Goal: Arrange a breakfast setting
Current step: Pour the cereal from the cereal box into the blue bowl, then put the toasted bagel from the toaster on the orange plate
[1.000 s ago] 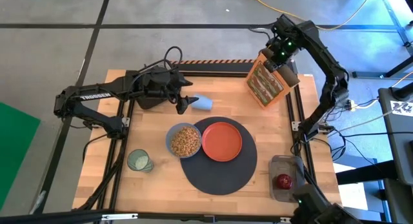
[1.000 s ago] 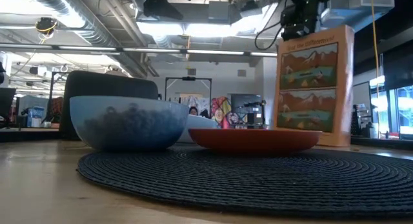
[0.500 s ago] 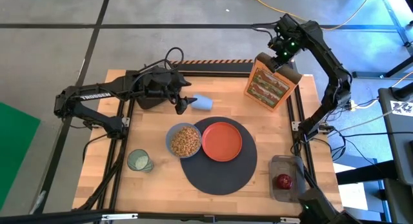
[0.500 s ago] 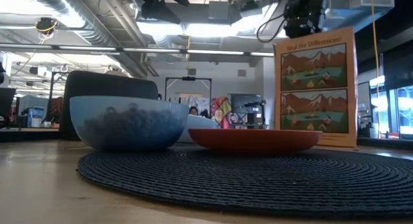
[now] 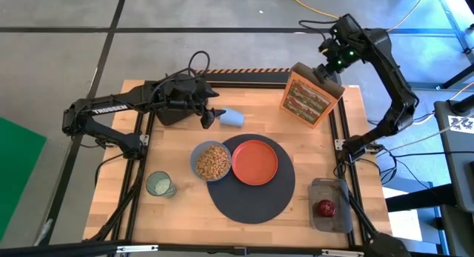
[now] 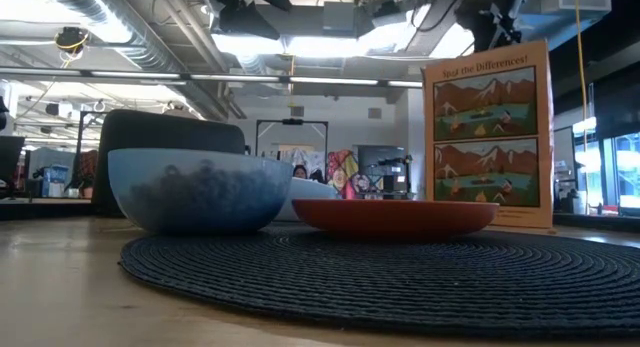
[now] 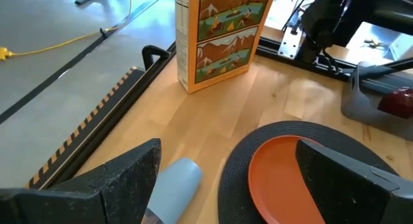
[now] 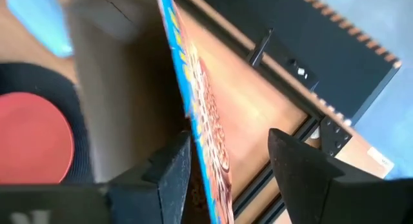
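Observation:
A blue bowl [image 5: 212, 161] holding cereal rests on the left edge of the round dark mat [image 5: 252, 194], beside the orange plate [image 5: 255, 162]. The green cup [image 5: 159, 184] stands on the table at the near left. The red apple [image 5: 326, 207] lies in a grey tray at the near right. My right gripper [image 5: 331, 70] is open just above the top of the upright orange cereal box [image 5: 307, 100]. My left gripper [image 5: 210, 118] is open at the far left, with a light-blue cylinder [image 7: 174, 192] lying on the table below and beyond its fingertips. Spoon and toast are out of view.
The black toaster [image 6: 170, 137] stands at the far left, under my left arm. The cereal box [image 6: 487, 137] stands at the far right corner, close to the table's frame. Bare wood shows between the box and the mat [image 7: 213, 121].
The cereal box, tilted a second ago, has been stood upright on the table's far right corner. My right gripper has then opened partway and risen a little, while the box stays put.

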Tool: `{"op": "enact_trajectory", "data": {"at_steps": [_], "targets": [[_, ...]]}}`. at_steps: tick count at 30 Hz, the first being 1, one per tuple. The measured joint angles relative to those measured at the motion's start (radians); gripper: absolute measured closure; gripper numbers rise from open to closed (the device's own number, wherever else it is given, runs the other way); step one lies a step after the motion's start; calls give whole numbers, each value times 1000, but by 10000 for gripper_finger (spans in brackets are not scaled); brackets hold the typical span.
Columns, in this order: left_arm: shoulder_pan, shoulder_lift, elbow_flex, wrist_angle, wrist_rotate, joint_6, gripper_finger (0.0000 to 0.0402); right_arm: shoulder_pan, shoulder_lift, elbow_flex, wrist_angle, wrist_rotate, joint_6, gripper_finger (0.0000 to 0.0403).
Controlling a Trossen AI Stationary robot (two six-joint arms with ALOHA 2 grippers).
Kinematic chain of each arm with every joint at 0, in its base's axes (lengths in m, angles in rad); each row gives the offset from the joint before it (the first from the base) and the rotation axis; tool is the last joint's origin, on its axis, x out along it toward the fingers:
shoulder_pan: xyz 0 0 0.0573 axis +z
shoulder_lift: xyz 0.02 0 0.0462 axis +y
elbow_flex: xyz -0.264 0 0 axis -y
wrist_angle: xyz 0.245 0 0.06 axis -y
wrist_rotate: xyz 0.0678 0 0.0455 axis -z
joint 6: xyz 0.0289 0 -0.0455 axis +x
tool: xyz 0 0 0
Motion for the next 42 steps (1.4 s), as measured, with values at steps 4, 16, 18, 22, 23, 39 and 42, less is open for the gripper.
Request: {"op": "enact_trajectory", "data": {"at_steps": [4, 16, 18, 22, 23, 39, 42], "targets": [[0, -13, 0, 2, 0, -1, 48, 0, -39, 0, 68, 0, 3, 208], [2, -139, 1, -125, -69, -84, 48, 19, -186, 1, 447, -299, 192, 207], [2, -175, 1, -174, -101, -130, 48, 71, -199, 2, 508, -331, 242, 207], [-8, -217, 2, -276, -142, -198, 49, 253, -190, 2, 597, -279, 278, 207], [-16, -219, 1, -308, -151, -209, 49, 307, -182, 2, 616, -256, 285, 207], [-233, -209, -148, -329, -219, -394, 49, 829, 41, 0, 630, 167, 360, 207], [-275, -209, -167, -332, -218, -436, 49, 888, 75, 0, 598, 238, 418, 207]]}}
